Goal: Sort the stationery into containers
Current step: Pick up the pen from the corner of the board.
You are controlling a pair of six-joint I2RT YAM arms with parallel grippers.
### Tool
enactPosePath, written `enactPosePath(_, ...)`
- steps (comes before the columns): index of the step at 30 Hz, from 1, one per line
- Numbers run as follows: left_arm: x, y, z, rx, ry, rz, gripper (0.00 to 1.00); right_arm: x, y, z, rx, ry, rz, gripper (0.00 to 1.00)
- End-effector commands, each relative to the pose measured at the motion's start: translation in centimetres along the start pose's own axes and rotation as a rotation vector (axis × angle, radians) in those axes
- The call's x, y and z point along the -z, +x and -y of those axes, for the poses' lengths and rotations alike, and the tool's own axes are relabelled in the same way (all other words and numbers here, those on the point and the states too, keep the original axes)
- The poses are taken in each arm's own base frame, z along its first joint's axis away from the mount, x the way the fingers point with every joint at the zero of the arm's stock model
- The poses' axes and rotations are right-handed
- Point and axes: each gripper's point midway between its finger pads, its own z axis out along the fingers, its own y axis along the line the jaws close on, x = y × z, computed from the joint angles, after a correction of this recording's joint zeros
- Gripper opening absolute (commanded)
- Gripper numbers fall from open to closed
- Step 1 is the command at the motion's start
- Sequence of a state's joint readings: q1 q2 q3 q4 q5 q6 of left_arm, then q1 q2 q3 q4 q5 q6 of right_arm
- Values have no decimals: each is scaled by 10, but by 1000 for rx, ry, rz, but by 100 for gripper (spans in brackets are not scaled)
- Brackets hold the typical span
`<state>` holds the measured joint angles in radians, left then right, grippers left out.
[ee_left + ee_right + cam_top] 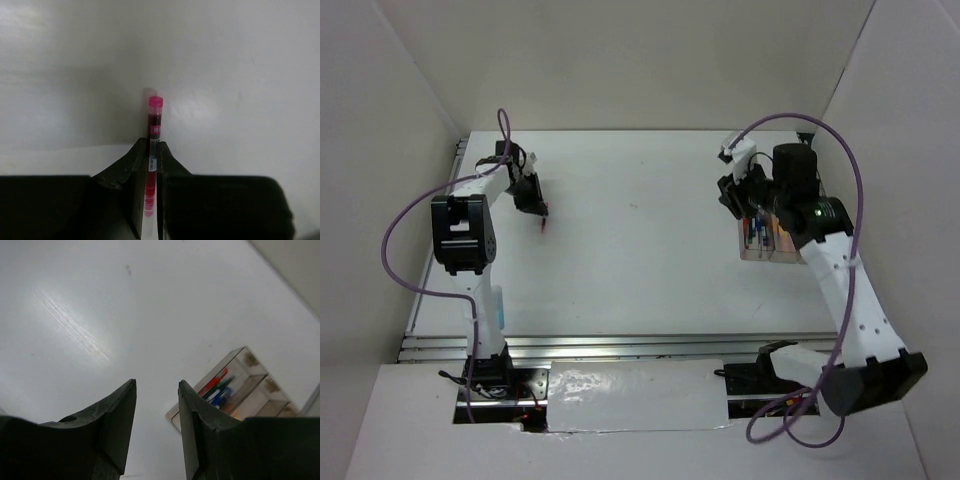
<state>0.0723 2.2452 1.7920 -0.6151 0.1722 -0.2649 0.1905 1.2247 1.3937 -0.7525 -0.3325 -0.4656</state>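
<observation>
Pen: thin red plastic pen [155, 117] with a translucent pink end cap, pinched partway down its barrel, capped end sticking out ahead of the left end effector [152, 148].
Left grip: clenched on that pen, black fingers pressed flat against either side of it; bare white surface [240, 75] lies beyond the cap (whether the cap touches it I cannot tell).
Right end effector [156, 385]: released, jaws parted with nothing between them, hovering above the surface.
Containers: row of joined clear-plastic rectangular bins [248, 361] sits ahead and to the right of the right end effector, well apart from the left one; red, green and blue pens [216, 387] already lie in the end compartment nearest those parted fingers.
Risk, grip: the held pen is thin and caught on a narrow strip, so it could pivot or slide between the fingers during the carry across.
Risk, drop-off: the bins are narrow, so a tilted pen may catch a wall, bridge two compartments or bounce out.
Risk, arms: the right arm hangs beside the bins, so a left-arm delivery could crowd it (a handover or a retreat looks safer).
</observation>
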Motion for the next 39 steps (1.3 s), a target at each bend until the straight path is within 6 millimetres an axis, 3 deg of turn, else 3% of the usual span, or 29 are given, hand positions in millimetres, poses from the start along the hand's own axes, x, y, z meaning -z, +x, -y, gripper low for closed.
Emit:
enactPosePath(1,46,44,78,19,375,-136,0,18,-30,-13,293,10,182,46)
enactPosePath(2,75,54,111,9,541,-160,0,30,-41,-31,363,-12,241,45)
enactPosePath(4,108,65,143,3,708,-192,0,37,-44,-51,485,-35,283,45)
enactPosePath(5,132,74,171,-46,803,-199,0,38,-51,-74,542,-84,319,45)
enactPosePath(6,155,90,190,-43,938,-264,0,38,-53,-82,604,-86,336,45)
enactPosePath(8,180,115,213,-86,1040,-325,0,42,-61,-114,696,-145,395,45)
enactPosePath(10,206,135,233,-113,1129,-385,0,40,-63,-128,796,-141,419,46)
enactPosePath(11,206,145,237,-117,1152,-405,0,36,-63,-151,852,-178,460,47)
enactPosePath(13,222,164,251,-121,1205,-472,0,31,-61,-165,965,-159,489,51)
enactPosePath(14,222,173,254,-141,1231,-482,0,24,-49,-189,1020,-214,503,54)
enactPosePath(15,228,179,257,-126,1247,-517,0,23,-52,-198,1057,-211,537,56)
enactPosePath(17,236,199,267,-144,1261,-569,0,11,-38,-225,1150,-263,555,57)
enactPosePath(21,248,223,279,-186,1312,-637,0,-5,-19,-259,1214,-385,559,56)
enactPosePath(27,251,247,284,-187,1324,-716,0,-19,-10,-279,1267,-441,565,54)
enactPosePath(34,248,247,286,-177,1318,-735,0,-24,4,-292,1311,-506,538,50)
enactPosePath(39,250,248,286,-179,1318,-736,0,-33,8,-292,1320,-498,521,40)
